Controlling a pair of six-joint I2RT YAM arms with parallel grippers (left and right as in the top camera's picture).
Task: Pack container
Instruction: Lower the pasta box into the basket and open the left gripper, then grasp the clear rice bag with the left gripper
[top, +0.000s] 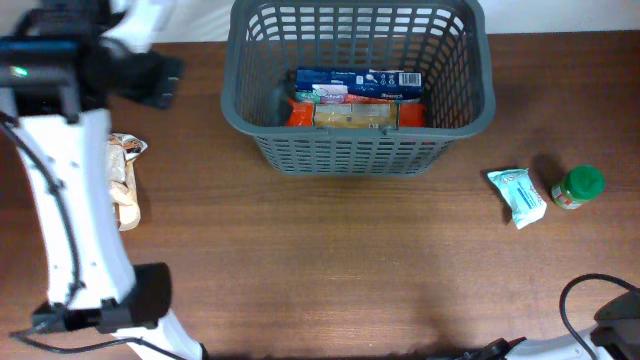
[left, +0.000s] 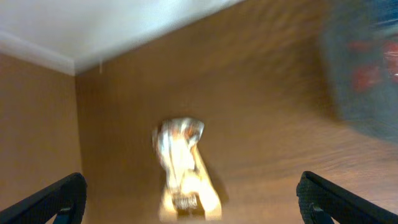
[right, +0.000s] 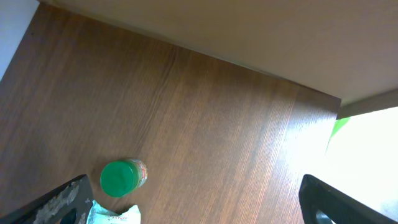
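Observation:
The dark grey lattice basket (top: 355, 150) stands at the back centre and holds a blue box (top: 358, 82), a tan packet (top: 355, 116) and an orange packet (top: 298, 114). My left gripper (top: 160, 80) is open and empty, above a tan snack packet (top: 124, 180) on the left. In the blurred left wrist view the gripper (left: 193, 198) hangs over that packet (left: 183, 168), with the basket (left: 367, 68) at the right. My right gripper (right: 193, 202) is open and empty near a green-lidded jar (right: 121, 177) and a teal packet (right: 112, 215).
In the overhead view the jar (top: 578, 186) and the teal packet (top: 518, 195) lie at the right of the table. A black cable (top: 580, 290) loops at the front right corner. The table's far edge meets a white wall.

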